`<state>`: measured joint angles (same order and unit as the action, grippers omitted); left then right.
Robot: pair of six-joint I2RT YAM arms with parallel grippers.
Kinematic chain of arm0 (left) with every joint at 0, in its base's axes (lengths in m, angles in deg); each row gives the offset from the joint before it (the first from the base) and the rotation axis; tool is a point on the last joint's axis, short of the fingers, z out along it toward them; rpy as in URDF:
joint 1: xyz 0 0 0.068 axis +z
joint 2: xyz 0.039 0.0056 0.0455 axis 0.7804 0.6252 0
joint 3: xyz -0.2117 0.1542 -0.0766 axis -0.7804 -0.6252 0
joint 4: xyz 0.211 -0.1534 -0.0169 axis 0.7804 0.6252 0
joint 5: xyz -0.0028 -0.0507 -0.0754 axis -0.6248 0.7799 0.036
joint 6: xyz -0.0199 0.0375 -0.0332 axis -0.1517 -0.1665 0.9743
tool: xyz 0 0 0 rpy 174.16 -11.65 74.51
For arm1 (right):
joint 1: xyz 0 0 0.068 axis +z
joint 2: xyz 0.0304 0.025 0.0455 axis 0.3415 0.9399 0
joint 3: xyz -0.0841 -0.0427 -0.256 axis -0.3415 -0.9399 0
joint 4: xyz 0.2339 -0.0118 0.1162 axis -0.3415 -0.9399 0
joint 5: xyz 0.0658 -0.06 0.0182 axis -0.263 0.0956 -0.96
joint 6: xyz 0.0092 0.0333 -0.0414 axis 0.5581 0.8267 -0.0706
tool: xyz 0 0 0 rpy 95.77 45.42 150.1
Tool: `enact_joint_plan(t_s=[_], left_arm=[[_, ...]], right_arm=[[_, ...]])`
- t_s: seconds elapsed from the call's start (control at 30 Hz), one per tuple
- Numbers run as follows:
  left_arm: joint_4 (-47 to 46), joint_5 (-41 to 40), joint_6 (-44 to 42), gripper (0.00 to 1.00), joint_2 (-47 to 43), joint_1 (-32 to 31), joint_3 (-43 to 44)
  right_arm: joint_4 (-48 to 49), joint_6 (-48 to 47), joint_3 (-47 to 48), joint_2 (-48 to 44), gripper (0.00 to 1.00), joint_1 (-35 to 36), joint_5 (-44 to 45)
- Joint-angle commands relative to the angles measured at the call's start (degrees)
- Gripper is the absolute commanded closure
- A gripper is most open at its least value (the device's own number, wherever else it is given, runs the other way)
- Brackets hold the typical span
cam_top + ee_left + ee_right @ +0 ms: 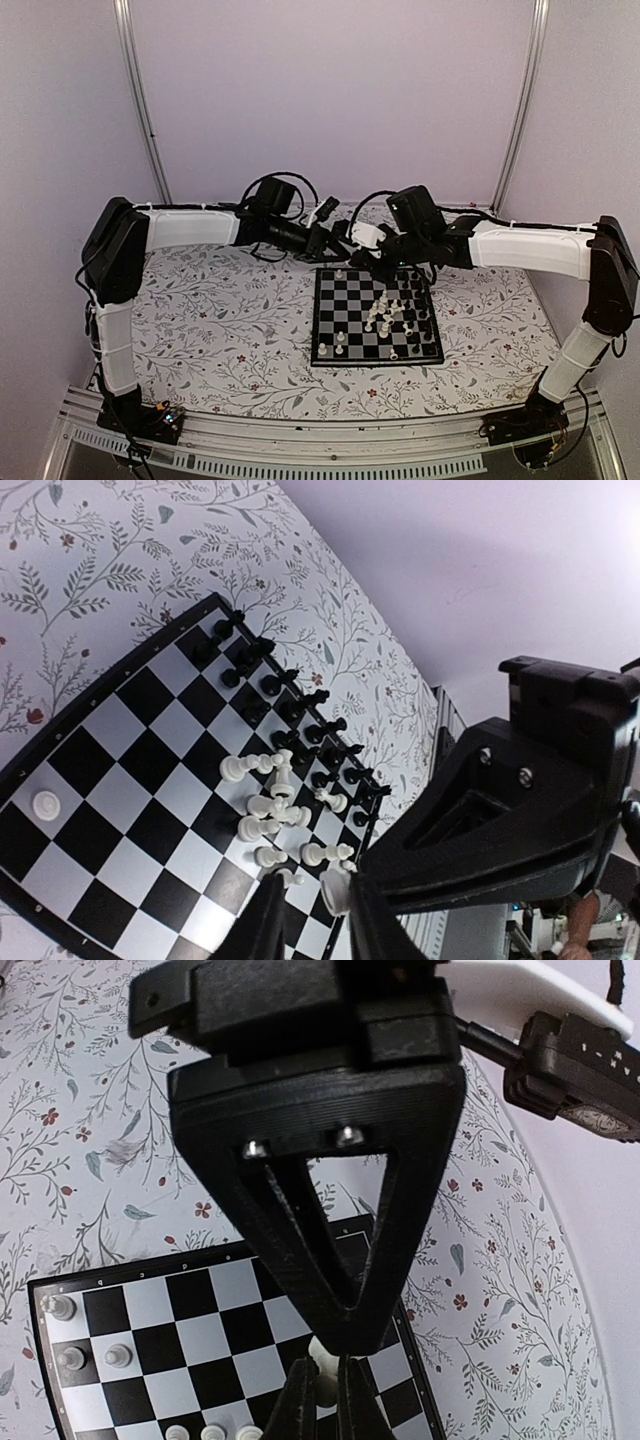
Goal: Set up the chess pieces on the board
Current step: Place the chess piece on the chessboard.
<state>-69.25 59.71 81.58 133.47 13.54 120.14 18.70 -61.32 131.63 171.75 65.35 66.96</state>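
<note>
The board [345, 310] lies right of the table's centre. Above its far edge my two grippers meet tip to tip. In the right wrist view my right gripper [322, 1400] is shut on a white chess piece [322, 1365], just under the tip of the left gripper [345, 1335]. From the left wrist, the same white piece [335, 890] sits between my left gripper's [318, 925] parted fingers, with a gap on one side. Several white pieces [265, 805] lie toppled in a heap mid-board. Black pieces [290, 705] stand in two rows along one edge.
A few white pieces [70, 1305] stand upright on the board's opposite side, and one white piece [45, 803] stands alone. The floral table top [230, 330] spreads left of the board. Both arms [530, 245] reach in from the sides, and pale walls close in the back.
</note>
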Motion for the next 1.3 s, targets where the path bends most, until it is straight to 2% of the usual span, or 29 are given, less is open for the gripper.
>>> enact_joint_plan(t_s=[0.0,0.13,0.27,0.4,0.53,0.63,0.83,1.27], left_arm=[[10.26,-5.43,-8.37,0.71,-3.35,0.77,5.64],[18.31,-19.94,-12.78,0.65,-6.24,1.72,7.85],[19.77,-28.90,-14.45,0.64,-9.96,2.15,6.49],[16.47,-38.23,-17.03,0.63,-14.07,2.21,1.15],[6.80,-45.10,-16.33,0.61,-20.51,4.29,-10.42],[6.72,-41.83,-14.78,0.59,-22.68,6.71,-11.01],[7.50,-40.57,-13.74,0.59,-23.87,8.21,-10.58],[7.56,-39.87,-13.58,0.59,-23.77,8.27,-10.63]], right_arm=[[-4.79,-1.13,2.63,0.52,1.00,0.40,-3.20],[-12.69,-3.33,6.67,2.02,1.00,0.72,-5.84],[-20.36,-5.66,10.19,5.67,1.00,2.13,-6.74],[-26.00,-6.59,12.97,9.25,1.00,3.92,-7.26],[-31.10,-6.74,16.43,14.25,1.00,5.18,-6.46],[-33.56,-6.73,18.61,17.88,1.00,5.47,-6.58],[-36.99,-6.64,23.20,23.13,1.00,6.36,-6.79],[-37.65,-6.78,24.44,26.17,0.98,6.63,-5.30]])
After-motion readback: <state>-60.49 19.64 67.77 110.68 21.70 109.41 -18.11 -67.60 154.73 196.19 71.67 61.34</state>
